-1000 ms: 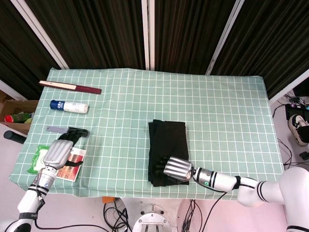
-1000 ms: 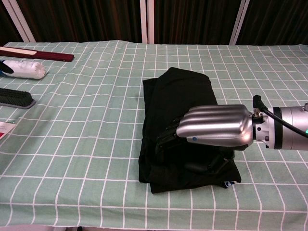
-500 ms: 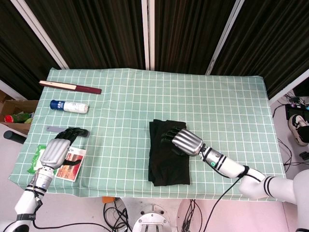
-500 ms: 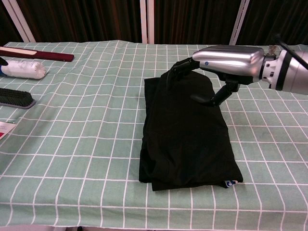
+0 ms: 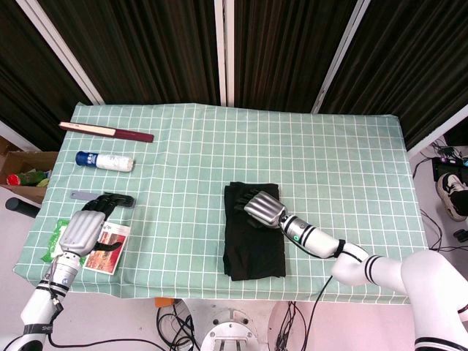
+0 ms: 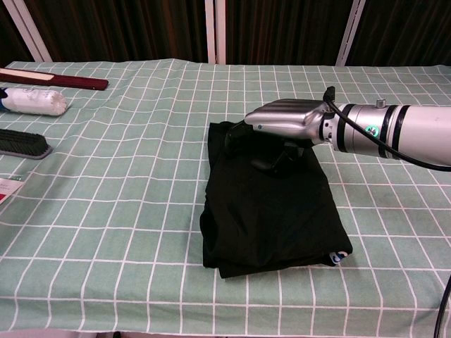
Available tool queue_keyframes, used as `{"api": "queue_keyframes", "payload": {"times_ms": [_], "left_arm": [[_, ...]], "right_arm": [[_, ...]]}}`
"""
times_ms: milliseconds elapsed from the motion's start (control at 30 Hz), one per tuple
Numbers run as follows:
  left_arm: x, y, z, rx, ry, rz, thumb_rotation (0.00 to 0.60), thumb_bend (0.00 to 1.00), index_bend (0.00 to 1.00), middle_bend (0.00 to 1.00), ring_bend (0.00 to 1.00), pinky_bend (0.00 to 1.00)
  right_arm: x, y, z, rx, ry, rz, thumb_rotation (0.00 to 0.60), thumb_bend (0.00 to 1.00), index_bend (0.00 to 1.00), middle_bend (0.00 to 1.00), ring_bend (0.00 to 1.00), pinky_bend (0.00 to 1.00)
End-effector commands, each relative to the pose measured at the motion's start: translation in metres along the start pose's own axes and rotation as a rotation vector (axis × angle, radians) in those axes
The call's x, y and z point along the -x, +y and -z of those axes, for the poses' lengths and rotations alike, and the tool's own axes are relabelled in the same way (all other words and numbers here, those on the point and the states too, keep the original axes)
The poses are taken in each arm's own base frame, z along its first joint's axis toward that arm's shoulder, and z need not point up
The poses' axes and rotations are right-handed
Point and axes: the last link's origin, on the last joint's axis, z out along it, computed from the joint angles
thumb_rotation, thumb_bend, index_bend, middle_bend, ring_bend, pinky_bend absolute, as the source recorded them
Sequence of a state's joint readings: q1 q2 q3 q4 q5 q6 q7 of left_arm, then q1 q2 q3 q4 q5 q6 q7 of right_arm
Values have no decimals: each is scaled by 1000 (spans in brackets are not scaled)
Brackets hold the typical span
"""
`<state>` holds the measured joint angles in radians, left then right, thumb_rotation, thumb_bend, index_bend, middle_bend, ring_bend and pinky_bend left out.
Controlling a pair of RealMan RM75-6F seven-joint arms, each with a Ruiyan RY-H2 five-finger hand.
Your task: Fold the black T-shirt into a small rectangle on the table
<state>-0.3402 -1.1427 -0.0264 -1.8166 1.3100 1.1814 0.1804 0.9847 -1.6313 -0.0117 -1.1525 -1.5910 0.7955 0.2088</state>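
Black T-shirt: point(image 5: 253, 232) folded into a tall rectangle, lying flat on the checked green tablecloth point(image 5: 344, 168), near the front edge and slightly right of centre. In the chest view point(image 6: 271, 204) the near edge shows stacked layers and a small label at its right corner.

Right hand: point(image 5: 262, 207) palm down over the far end of the shirt, silver back uppermost. Dark fingers point(image 6: 236, 135) curl downward onto the cloth at the far left corner; thumb angled beneath the palm. Whether fabric is pinched or only pressed, cannot tell from either view.

Right arm: forearm reaches in from the robot's right, low and nearly level with the table, wrist band showing a green dot.

Left hand: point(image 5: 85, 225) at the table's front left, palm down, fingers extended forward and lying close together, tips over the dark brush point(image 5: 102, 197). Holding nothing visible. Not in the chest view.

Left arm: rises from below the front left edge, angled up toward the hand.

Under left hand: a red-and-white packet point(image 5: 108, 247), with a green packet point(image 5: 53, 245) just beside it at the table edge.

Far left of table: white bottle with blue cap point(image 5: 106, 161) on its side; beyond it a long dark red flat stick point(image 5: 106, 131).
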Motion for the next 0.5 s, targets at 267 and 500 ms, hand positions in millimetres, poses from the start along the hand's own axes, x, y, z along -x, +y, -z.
{"api": "queue_keyframes", "payload": {"times_ms": [267, 500], "left_arm": [[-14, -29, 5, -103, 90, -52, 600, 93, 163, 95, 80, 177], [-31, -65, 19, -243, 271, -185, 600, 100, 163, 96, 80, 177]], "right_arm": [[-58, 32, 111, 143, 323, 2, 600, 376, 271, 249, 184, 230], [-52, 61, 236, 514, 375, 54, 600, 231, 51, 113, 49, 128]]}}
